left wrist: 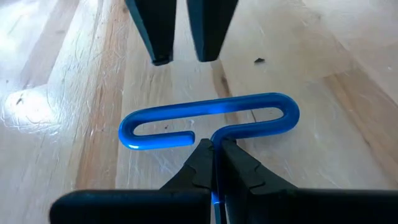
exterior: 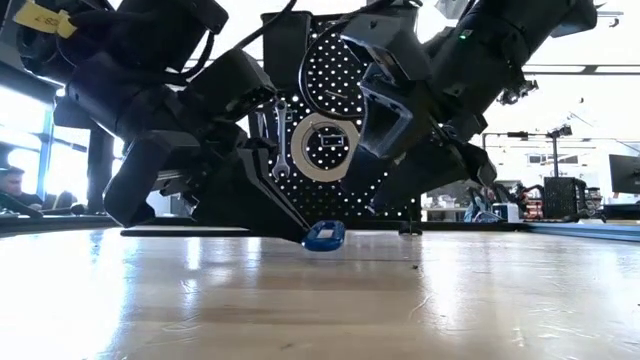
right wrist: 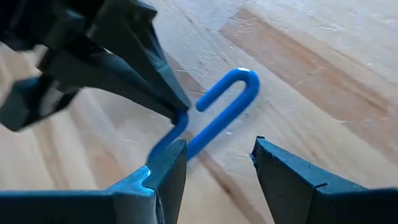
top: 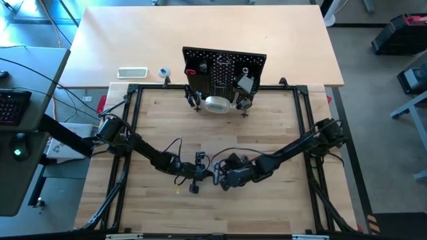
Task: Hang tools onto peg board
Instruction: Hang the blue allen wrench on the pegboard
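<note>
The blue T-handle hex key sits at the tips of my left gripper, which is shut on it near the middle of the table. In the low view its blue handle shows just above the wood. My right gripper is open and close by on the key's right, with its fingers just beyond the handle and off it. The black peg board stands upright at the far side. A clear tape roll and a silver wrench hang on it. My left gripper pinches the hex key between its two fingertips where the shaft meets the looped handle. The fingers slant down from the table's left. The handle loop sticks out past the fingertips, lying about level, and seems just clear of the table. The shaft runs back between the fingers, hidden.
A black metal frame borders the wooden work surface. A white slab and a small round item lie on the far table, left of the peg board. Bare wood lies between the arms and the peg board.
</note>
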